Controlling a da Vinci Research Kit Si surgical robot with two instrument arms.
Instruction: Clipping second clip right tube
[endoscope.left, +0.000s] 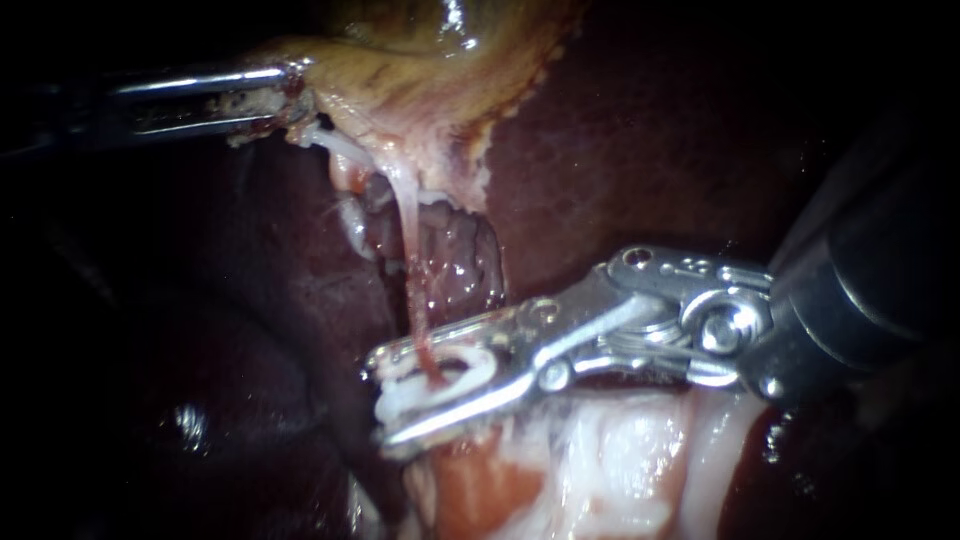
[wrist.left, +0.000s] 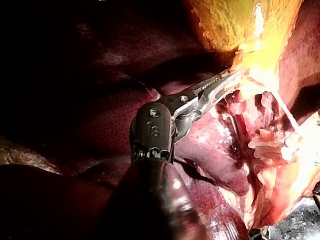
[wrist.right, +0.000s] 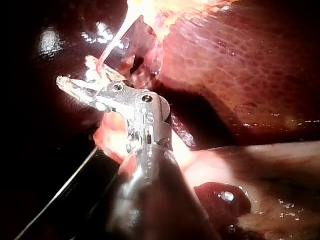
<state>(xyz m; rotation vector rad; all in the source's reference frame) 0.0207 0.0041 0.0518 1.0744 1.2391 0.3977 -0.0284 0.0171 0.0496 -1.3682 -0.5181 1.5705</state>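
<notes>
The step looks to be at the point of closing: the right instrument's pincer (endoscope.left: 378, 398) has the right tube (endoscope.left: 408, 250) between its two jaws, low on the tube's length, where the thin reddish strand runs down from the gallbladder (endoscope.left: 420, 70) toward the pale tissue below. The jaws stand in a narrow V, and a white clip (endoscope.left: 455, 375) sits between them, touching both and wrapped about the tube. I judge the clip is placed but not yet pressed flat, since a loop of it is open around the strand. Whether another clip already sits on this tube just beside it I cannot tell, because the white ridged piece at the jaw tips may belong to the same clip. What seems left is to squeeze the clip home, open the pincer and draw it clear. The left instrument's pincer (endoscope.left: 275, 100) is closed on the gallbladder's ragged edge, well apart from the clip, and the tube looks taut and straight over the dark liver (endoscope.left: 620, 150). In the right wrist view the pincer (wrist.right: 65, 84) has the pale strand ahead of it
</notes>
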